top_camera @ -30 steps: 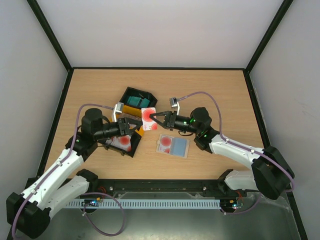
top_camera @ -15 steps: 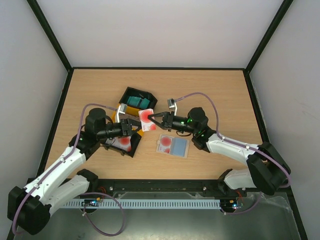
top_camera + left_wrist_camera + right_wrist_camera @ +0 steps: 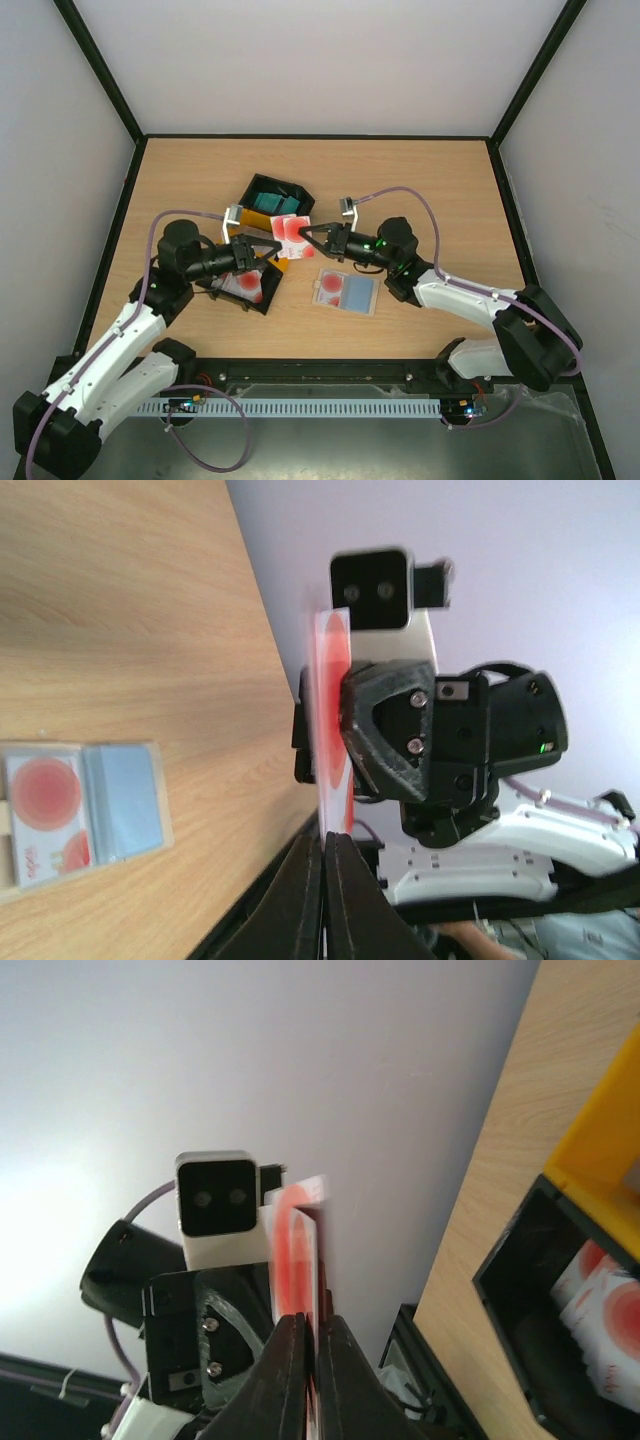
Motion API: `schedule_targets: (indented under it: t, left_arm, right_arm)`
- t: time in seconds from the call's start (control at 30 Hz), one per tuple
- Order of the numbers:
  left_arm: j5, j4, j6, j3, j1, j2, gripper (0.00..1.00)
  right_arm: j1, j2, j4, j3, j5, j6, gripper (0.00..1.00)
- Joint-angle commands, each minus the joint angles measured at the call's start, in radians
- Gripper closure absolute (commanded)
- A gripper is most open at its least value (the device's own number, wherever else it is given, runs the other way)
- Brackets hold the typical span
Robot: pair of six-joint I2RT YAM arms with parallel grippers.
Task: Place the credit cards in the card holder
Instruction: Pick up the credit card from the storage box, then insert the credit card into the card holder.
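Two white credit cards (image 3: 288, 231) with red marks hang on edge, overlapping, above the table, between the two arms. My left gripper (image 3: 268, 247) is shut on their left edge and my right gripper (image 3: 303, 236) is shut on their right edge. The left wrist view has the cards (image 3: 330, 680) rising from my shut left gripper (image 3: 325, 838). From the right wrist, both cards show above my right gripper (image 3: 312, 1328). The card holder (image 3: 376, 297) lies open on the wood, a red-marked card and a blue card in it. It also shows at lower left (image 3: 120, 858).
A black bin (image 3: 262, 181) behind the grippers holds teal cards (image 3: 272, 203). A black and yellow tray (image 3: 268, 302) under my left wrist holds red-marked cards (image 3: 600, 1300). Black rails edge the table.
My left gripper was open beside the cards and has shut on their edge. The cards and both grippers are in about the same place.
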Motion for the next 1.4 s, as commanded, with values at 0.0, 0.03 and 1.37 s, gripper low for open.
schedule_targets:
  t: [0.0,0.03,1.37]
  left_arm:
    - [-0.006,0.004,-0.031,-0.009,0.055,-0.041,0.97]
    - [-0.001,0.002,-0.034,-0.009,0.064,-0.042,0.98]
    - [-0.400,-0.737,0.387,0.028,0.067,0.277,0.90]
  right_arm:
    - [-0.044,-0.034,0.044,-0.041,0.026,0.003,0.96]
    - [-0.050,-0.041,0.044,-0.046,0.024,0.005,0.97]
    - [-0.100,-0.163,-0.206,-0.160,0.102,-0.158,0.98]
